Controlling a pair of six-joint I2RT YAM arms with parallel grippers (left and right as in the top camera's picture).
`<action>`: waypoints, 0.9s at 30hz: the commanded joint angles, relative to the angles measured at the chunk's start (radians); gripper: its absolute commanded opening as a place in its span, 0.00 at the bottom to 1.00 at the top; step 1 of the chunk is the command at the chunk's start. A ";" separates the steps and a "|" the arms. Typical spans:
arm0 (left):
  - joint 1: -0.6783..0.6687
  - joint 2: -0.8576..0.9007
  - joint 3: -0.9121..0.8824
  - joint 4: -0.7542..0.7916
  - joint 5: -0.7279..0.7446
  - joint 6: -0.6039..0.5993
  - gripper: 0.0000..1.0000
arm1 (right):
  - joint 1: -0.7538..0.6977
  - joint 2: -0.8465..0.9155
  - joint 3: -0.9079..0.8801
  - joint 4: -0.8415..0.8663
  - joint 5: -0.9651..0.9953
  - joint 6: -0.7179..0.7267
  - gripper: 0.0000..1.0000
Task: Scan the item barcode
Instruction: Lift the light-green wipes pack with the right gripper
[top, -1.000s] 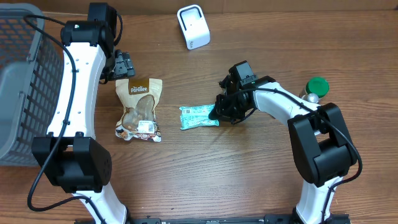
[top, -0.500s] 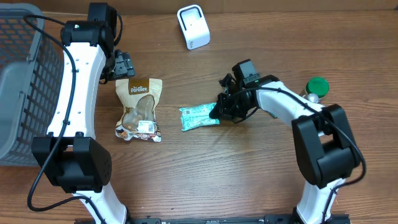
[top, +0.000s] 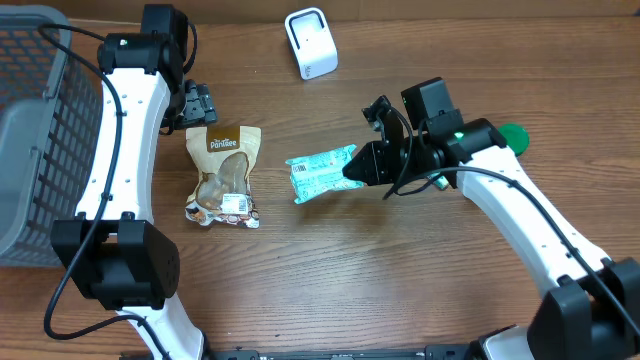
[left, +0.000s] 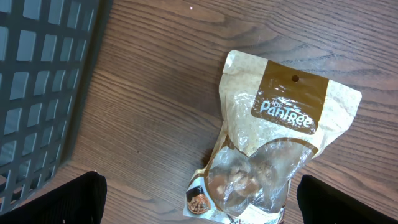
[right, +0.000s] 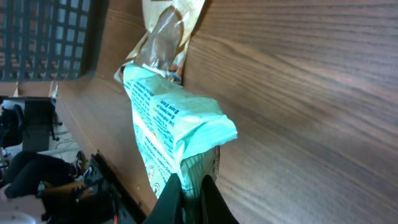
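Observation:
A teal snack packet (top: 320, 173) hangs above the table's middle, and my right gripper (top: 352, 167) is shut on its right end. In the right wrist view the packet (right: 168, 118) juts away from the right gripper (right: 191, 180), its crimped end pinched between the two fingers. The white barcode scanner (top: 311, 42) stands at the back centre. My left gripper (top: 197, 103) hovers open over the top of a brown Pantree pouch (top: 223, 175). In the left wrist view that pouch (left: 273, 143) lies flat between the spread fingers of the left gripper (left: 199, 205), untouched.
A grey wire basket (top: 30, 130) takes up the left edge, its wall (left: 37, 81) near my left gripper. A green-lidded container (top: 513, 135) stands at the right, behind my right arm.
My right gripper has closed fully on the teal packet and lifted it off the table, and the hand has risen almost straight up. The left arm has not moved.

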 joint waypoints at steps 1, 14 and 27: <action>-0.002 -0.010 0.018 0.000 -0.003 0.004 0.99 | -0.006 -0.058 0.031 -0.016 -0.021 -0.019 0.04; -0.002 -0.010 0.018 0.000 -0.003 0.004 1.00 | -0.006 -0.059 0.031 -0.017 -0.021 -0.018 0.04; -0.002 -0.010 0.018 0.000 -0.003 0.004 1.00 | -0.006 -0.059 0.034 0.016 -0.031 0.037 0.04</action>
